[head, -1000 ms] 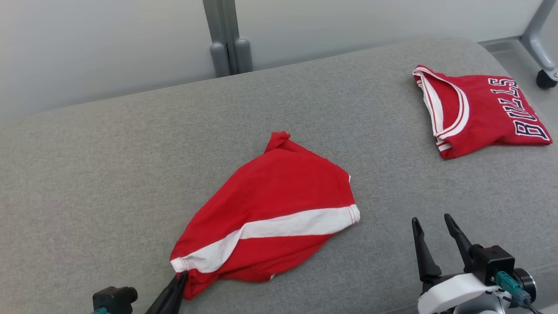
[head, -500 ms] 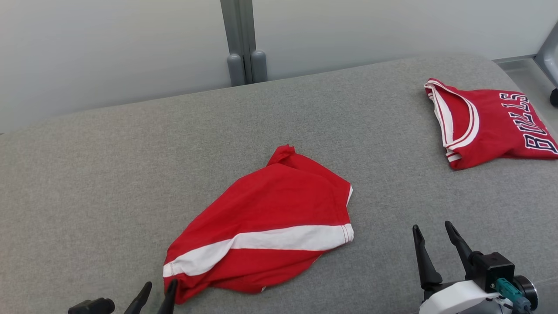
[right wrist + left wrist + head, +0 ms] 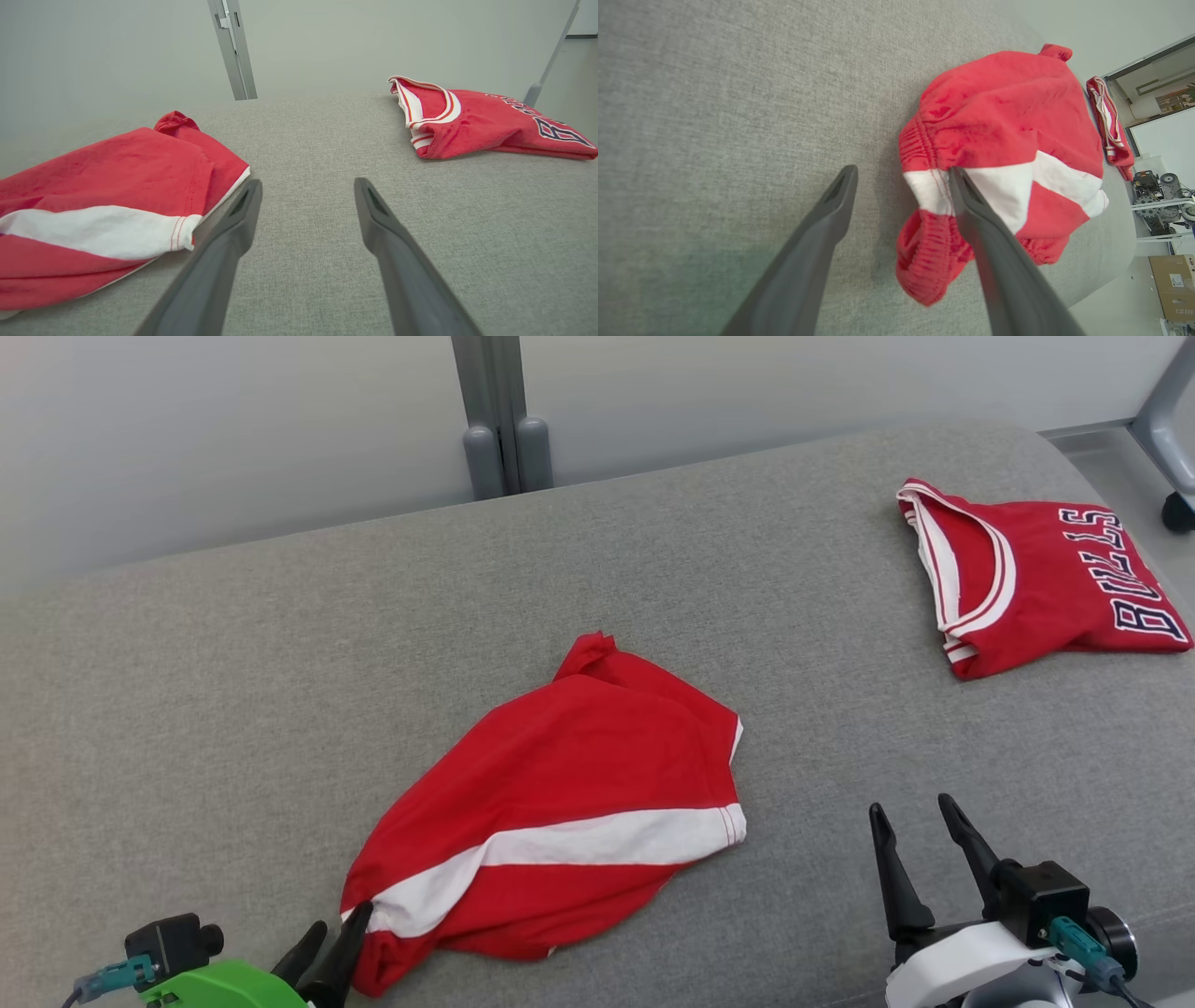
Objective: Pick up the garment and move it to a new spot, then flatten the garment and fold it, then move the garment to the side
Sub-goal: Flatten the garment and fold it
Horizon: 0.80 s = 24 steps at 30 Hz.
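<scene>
- Garment (image 3: 560,793): soft red cloth, white band, gathered hem, rumpled on grey woven cushion (image 3: 233,663).
- Left gripper (image 3: 342,916) spread, one finger at its hem; right gripper (image 3: 910,803) spread, empty.

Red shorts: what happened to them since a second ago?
The left end effector was pinching the near corner of the red shorts. It has opened and let go, with its fingers right by that corner. The shorts lie loose on the grey cushion. The right end effector stayed open and empty, and the folded jersey stayed put.
</scene>
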### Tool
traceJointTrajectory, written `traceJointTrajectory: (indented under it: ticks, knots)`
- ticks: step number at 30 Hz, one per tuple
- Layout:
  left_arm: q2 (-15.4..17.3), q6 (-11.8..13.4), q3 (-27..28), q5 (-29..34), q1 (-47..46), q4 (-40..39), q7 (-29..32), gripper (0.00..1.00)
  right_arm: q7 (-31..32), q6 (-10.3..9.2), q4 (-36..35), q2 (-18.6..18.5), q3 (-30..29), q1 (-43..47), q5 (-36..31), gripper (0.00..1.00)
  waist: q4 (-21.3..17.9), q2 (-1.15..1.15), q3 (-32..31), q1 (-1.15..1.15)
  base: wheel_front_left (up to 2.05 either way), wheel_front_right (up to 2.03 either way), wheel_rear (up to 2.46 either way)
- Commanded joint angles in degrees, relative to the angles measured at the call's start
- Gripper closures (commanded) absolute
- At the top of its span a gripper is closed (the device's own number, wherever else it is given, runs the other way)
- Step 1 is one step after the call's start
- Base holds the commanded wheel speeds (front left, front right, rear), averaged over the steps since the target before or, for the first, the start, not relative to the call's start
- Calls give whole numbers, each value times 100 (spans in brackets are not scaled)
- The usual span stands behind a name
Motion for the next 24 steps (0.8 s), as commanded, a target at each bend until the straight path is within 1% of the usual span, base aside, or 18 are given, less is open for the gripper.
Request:
traceJointTrajectory:
  ticks: [1, 4, 5, 6, 7, 8, 9, 11, 15, 19, 24]
  knots:
    - [57, 17, 20, -95, -80, -7, 140, 0, 0, -9, -7, -9, -24, 2, 13, 0, -69, 0, 42, 0, 0, 0, 0]
    - [161, 3, 0, -255, -19, -148, 412, 0, 0, -9, -15, -9, -48, 59, 38, 0, -118, 0, 77, 0, 0, 0, 0]
    - [166, -13, 17, -322, 8, -191, 451, 33, 0, -9, -14, -9, -52, 70, 50, 0, -126, 0, 84, 0, 0, 0, 0]
    - [186, -31, 18, -361, 47, -255, 508, 58, 0, -9, -13, -9, -47, 74, 56, 0, -141, 0, 92, 0, 0, 0, 0]
    - [211, -44, 13, -371, 71, -318, 535, 71, 0, -9, -12, -10, -47, 70, 62, 0, -149, 0, 98, 0, 0, 0, 0]
    - [222, -43, 9, -425, 107, -377, 583, 95, 0, -9, -6, -9, -44, 64, 72, 0, -159, 0, 106, 0, 0, 0, 0]
    - [234, -45, -7, -438, 135, -424, 617, 100, 0, -9, 0, -9, -39, 53, 85, 0, -166, 0, 114, 0, 0, 0, 0]
    - [312, -50, -42, -398, 159, -551, 663, 100, 0, -9, 5, -10, -40, 22, 111, 0, -178, 0, 128, 0, 0, 0, 0]
    - [420, 9, 32, -263, 178, -740, 535, 100, 0, -9, 1, -10, -34, -18, 142, 0, -184, 0, 139, 0, 0, 0, 0]
    - [477, 46, 133, -172, -37, -898, 410, 100, 0, -9, 15, -9, -5, -64, 148, 0, -202, 0, 147, 0, 0, 0, 0]
    - [437, 97, 144, -91, -449, -1028, 464, 100, 0, -10, 26, -11, 73, -172, 177, 0, -377, 0, 148, 0, 0, 0, 0]
